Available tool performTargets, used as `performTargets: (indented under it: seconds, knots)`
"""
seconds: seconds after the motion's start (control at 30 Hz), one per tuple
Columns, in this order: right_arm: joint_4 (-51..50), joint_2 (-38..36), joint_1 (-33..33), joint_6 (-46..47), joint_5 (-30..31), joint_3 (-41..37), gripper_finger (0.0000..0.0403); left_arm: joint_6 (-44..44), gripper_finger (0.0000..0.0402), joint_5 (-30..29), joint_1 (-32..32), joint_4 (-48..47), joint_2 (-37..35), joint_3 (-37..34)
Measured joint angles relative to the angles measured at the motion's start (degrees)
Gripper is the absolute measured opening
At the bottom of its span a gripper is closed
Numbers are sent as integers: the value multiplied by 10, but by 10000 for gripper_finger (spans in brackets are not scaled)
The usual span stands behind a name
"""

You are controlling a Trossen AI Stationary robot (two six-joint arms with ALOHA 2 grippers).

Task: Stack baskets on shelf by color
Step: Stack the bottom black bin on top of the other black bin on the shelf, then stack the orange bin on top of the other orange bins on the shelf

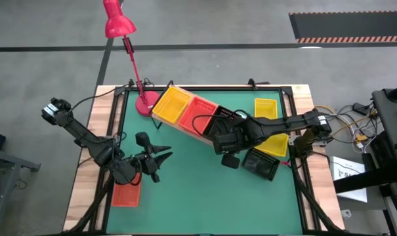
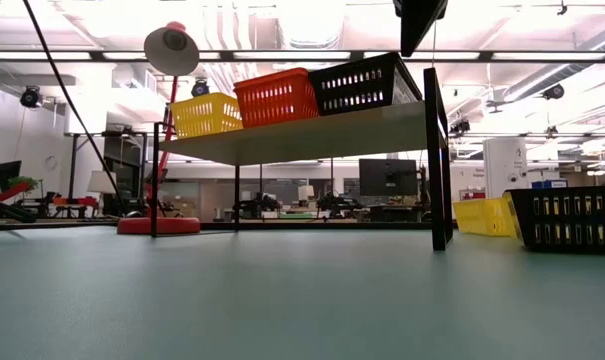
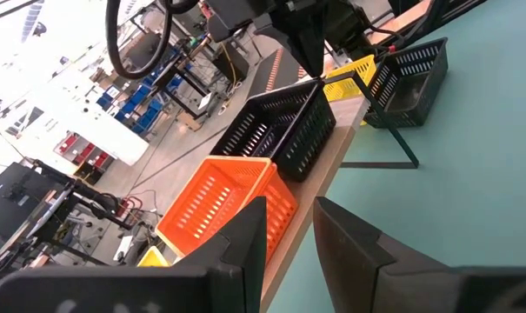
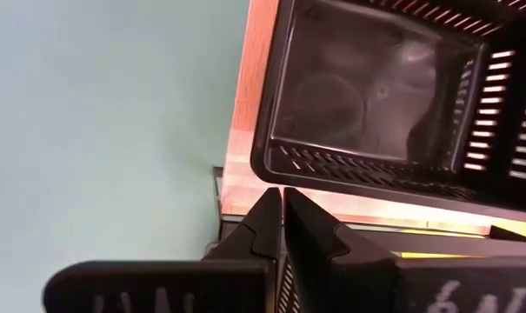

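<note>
- High view: light-wood shelf (image 1: 199, 133) with thin black frame carries yellow mesh basket (image 1: 171, 104), red-orange mesh basket (image 1: 197, 113) and black mesh basket (image 1: 221, 120) in a row.
- Right gripper (image 4: 282, 209) over black basket's edge, fingers together, empty.
- Left gripper (image 1: 160, 157) over green mat (image 1: 198, 190), fingers apart, empty.
- Loose: yellow baskets (image 1: 266, 109), black one (image 1: 260, 164), red-orange one (image 1: 126, 195).
</note>
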Motion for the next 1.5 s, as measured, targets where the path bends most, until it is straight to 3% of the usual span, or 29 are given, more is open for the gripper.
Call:
performTargets:
  seconds: [0.37, 0.57, 0.8, 1.2, 1.5]
  knots:
    - [12, -21, 10, -12, 13, 0, 9, 0, 81, 0, 0, 0, 0, -1]
    - [67, -29, 75, -39, 49, -1, 9, 4, 81, 0, 0, 0, 0, -1]
    - [189, -50, 159, -112, 51, -38, 9, 3, 81, 3, 0, 0, 0, -1]
    - [464, -137, 193, -214, 67, -265, 9, -9, 81, 7, -1, 5, 0, -1]
    - [820, -229, 192, -363, 55, -486, 9, -48, 81, 7, 0, 10, 0, -1]
